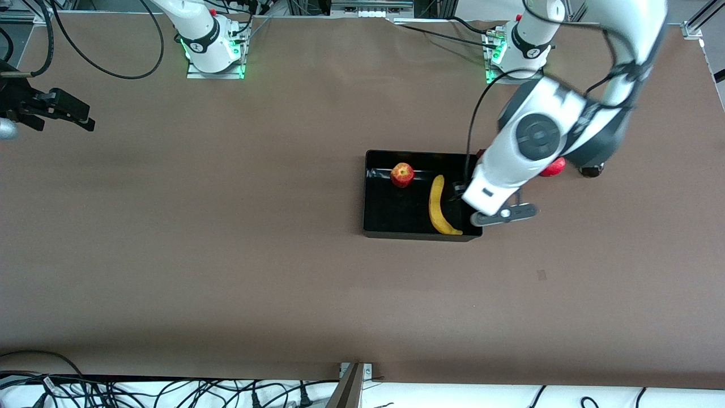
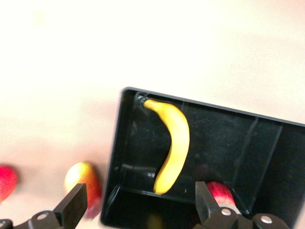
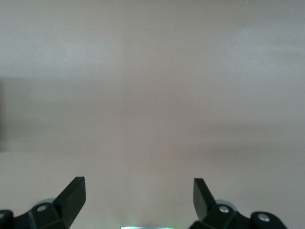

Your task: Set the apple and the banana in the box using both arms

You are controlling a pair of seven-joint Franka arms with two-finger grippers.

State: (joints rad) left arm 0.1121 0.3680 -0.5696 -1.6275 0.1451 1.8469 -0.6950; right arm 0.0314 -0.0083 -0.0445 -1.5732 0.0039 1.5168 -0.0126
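Observation:
The black box (image 1: pixel 391 212) lies on the table. The apple (image 1: pixel 402 174) sits in it at the edge farther from the front camera. The banana (image 1: pixel 439 207) lies in it toward the left arm's end. My left gripper (image 1: pixel 460 191) hangs over that end of the box, mostly hidden under its wrist. In the left wrist view it (image 2: pixel 138 191) is open and empty, over the box wall (image 2: pixel 116 152), with the banana (image 2: pixel 172 145) ahead and the apple (image 2: pixel 221 193) partly hidden by one finger. My right gripper (image 1: pixel 56 110) is open and empty (image 3: pixel 137 183) over bare table at the right arm's end.
A red-yellow mango (image 2: pixel 81 179) lies on the table just outside the box. A red fruit (image 1: pixel 554 167) and a small dark object (image 1: pixel 592 170) lie beside the box toward the left arm's end, partly hidden by the left arm.

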